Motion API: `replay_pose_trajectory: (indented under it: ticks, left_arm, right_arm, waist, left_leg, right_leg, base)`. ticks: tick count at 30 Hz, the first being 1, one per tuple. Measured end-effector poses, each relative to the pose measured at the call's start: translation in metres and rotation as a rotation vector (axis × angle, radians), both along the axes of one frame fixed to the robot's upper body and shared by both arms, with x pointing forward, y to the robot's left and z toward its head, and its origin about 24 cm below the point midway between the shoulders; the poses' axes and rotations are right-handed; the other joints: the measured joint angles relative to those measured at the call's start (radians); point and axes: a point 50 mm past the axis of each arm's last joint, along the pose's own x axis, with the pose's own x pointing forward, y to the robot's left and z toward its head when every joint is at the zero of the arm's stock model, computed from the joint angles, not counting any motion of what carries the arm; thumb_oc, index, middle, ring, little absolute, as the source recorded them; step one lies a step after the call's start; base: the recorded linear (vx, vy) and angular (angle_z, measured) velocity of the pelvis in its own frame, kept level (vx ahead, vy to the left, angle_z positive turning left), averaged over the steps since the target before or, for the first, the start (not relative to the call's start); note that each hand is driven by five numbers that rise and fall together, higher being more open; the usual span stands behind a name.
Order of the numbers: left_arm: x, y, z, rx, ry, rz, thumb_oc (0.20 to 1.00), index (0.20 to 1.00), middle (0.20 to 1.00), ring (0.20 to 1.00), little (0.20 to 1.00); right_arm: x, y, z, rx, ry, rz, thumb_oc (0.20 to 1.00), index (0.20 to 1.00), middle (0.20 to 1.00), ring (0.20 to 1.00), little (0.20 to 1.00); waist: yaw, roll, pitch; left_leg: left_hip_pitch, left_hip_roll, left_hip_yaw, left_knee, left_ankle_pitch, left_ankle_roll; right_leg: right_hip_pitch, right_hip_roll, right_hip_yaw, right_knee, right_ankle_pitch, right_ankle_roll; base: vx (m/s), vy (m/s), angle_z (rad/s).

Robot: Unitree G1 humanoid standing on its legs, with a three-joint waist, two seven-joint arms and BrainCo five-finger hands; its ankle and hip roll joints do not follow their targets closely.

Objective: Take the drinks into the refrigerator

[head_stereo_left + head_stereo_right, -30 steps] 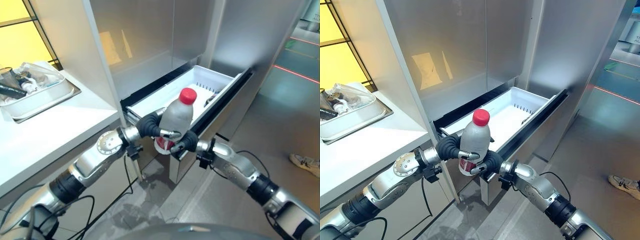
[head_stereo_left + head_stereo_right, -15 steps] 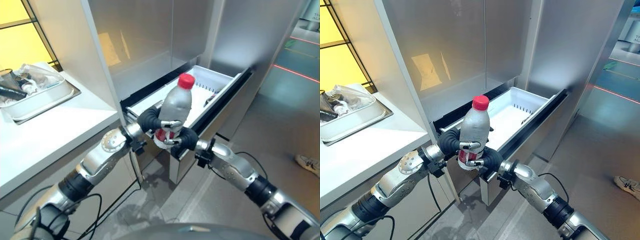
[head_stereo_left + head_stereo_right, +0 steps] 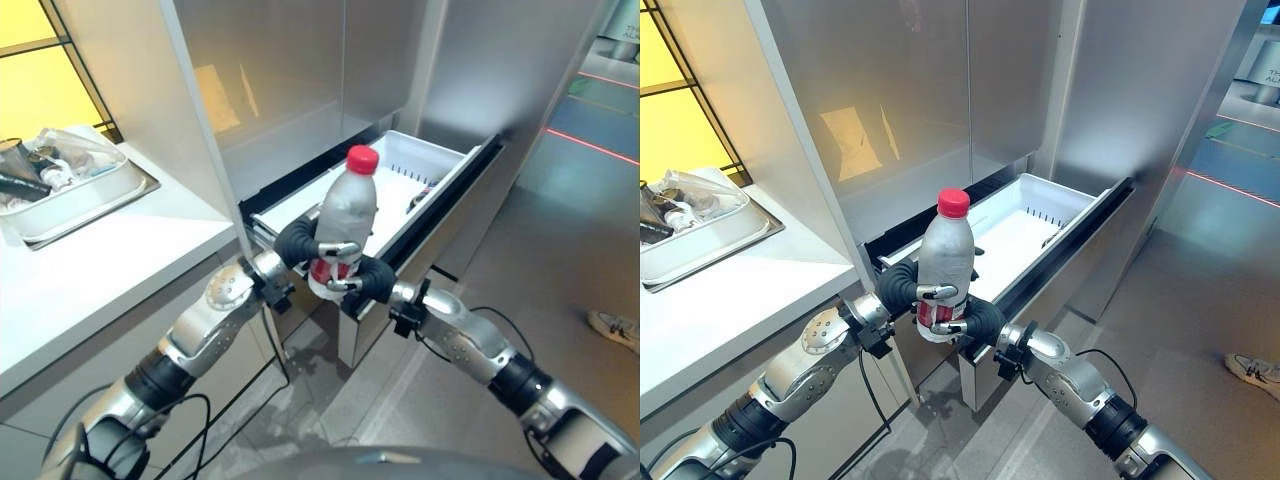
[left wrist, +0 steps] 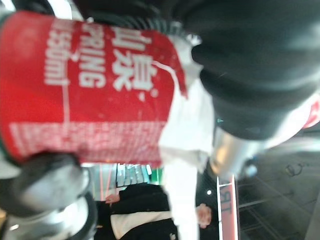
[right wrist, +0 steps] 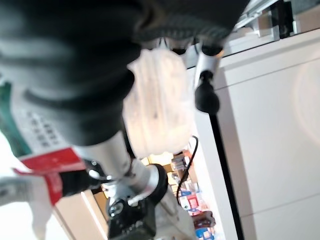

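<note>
Red-capped bottle [image 3: 944,258] between both robot hands — left robot hand [image 3: 902,288], right robot hand [image 3: 978,320] — above open white drawer [image 3: 1040,218].

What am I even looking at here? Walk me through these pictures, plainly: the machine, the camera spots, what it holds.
This is a humanoid robot with two silver arms. The two wide pictures come from cameras on its head, looking down; the two close, crowded ones come from cameras on its wrists. Its left hand and right hand both clasp one clear plastic bottle with a red cap and red label, held upright above the front edge of an open white refrigerator drawer. The left wrist view shows that red label up close. To the robot's left is a white counter carrying a metal tray of wrapped items.
</note>
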Motion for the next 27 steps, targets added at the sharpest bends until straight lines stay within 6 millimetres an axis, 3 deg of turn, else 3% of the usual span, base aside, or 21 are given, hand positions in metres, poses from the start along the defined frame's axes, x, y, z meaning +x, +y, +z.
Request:
replay_pose_trajectory:
  ticks: [4,27]
  left_arm:
    - [0.004,0.009,0.016,-0.065,-0.074,0.049,1.000,1.000,1.000,1.000,1.000]
    - [0.007,0.026,0.023,-0.100,-0.104,0.140,1.000,1.000,1.000,1.000,1.000]
  right_arm:
    - [-0.008,0.004,-0.010,-0.003,0.049,0.014,0.200,0.200,0.200,0.200,0.200]
    - [-0.009,-0.002,-0.013,-0.012,0.063,-0.005,0.200,0.200,0.200,0.200,0.200]
  waist:
    - [0.000,0.000,0.000]
    - [0.001,0.005,0.003]
  left_leg:
    - [0.000,0.000,0.000,0.000,0.000,0.000]
    - [-0.001,0.003,-0.001,0.000,-0.001,-0.001]
  right_leg:
    - [0.000,0.000,0.000,0.000,0.000,0.000]
    - [0.000,0.001,-0.002,0.000,-0.002,-0.002]
  base:
    - [0.00,0.000,0.00]
    - [0.00,0.000,0.00]
